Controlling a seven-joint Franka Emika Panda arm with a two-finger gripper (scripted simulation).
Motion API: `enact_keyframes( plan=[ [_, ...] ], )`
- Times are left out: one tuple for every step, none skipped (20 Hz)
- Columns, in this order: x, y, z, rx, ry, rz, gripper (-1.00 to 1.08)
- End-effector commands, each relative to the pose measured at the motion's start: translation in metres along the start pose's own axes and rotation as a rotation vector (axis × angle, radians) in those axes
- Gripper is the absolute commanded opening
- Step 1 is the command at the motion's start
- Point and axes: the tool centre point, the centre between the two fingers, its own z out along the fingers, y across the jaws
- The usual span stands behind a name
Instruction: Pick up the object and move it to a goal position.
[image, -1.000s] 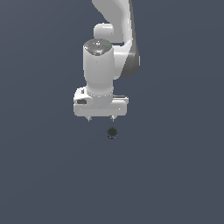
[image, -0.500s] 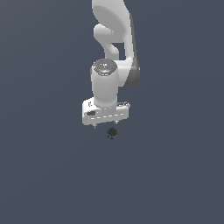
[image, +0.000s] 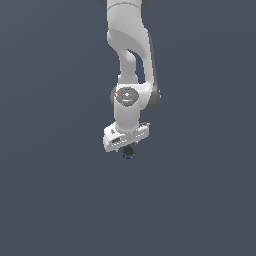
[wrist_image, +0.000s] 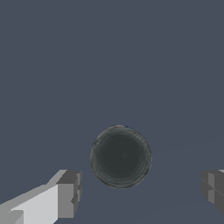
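Wrist view: object between end effector fingers.

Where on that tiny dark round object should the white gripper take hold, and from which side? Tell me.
Grip the tiny dark round object across its widest part, coming straight down from above. It looks circular in the wrist view, so no side seems better. The white gripper is open, with a grey fingertip on either side and clear gaps, so closing here should likely catch it.

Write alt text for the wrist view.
A small dark round object lies on a flat grey surface, in the gap between the open gripper; its two grey fingertips stand apart on either side, neither touching it.
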Motion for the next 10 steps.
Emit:
enact_keyframes(
  plan=[
    [-0.0016,-0.0050,0.0095,0.006,-0.002,-0.034,1.00],
    [-0.0021,-0.0065,0.0122,0.008,-0.003,-0.043,1.00],
    [-0.0026,-0.0077,0.0144,0.009,-0.004,-0.050,1.00],
    [-0.0029,-0.0086,0.0161,0.011,-0.005,-0.056,1.00],
    [-0.0032,-0.0093,0.0173,0.011,-0.005,-0.060,1.00],
    [-0.0033,-0.0097,0.0180,0.012,-0.005,-0.062,1.00],
    [-0.0034,-0.0099,0.0183,0.012,-0.005,-0.063,1.00],
    [-0.0034,-0.0093,0.0173,0.012,-0.006,-0.058,1.00],
    [-0.0034,-0.0093,0.0176,0.012,-0.006,-0.058,1.00],
    [-0.0034,-0.0093,0.0187,0.012,-0.006,-0.058,1.00]
  ],
)
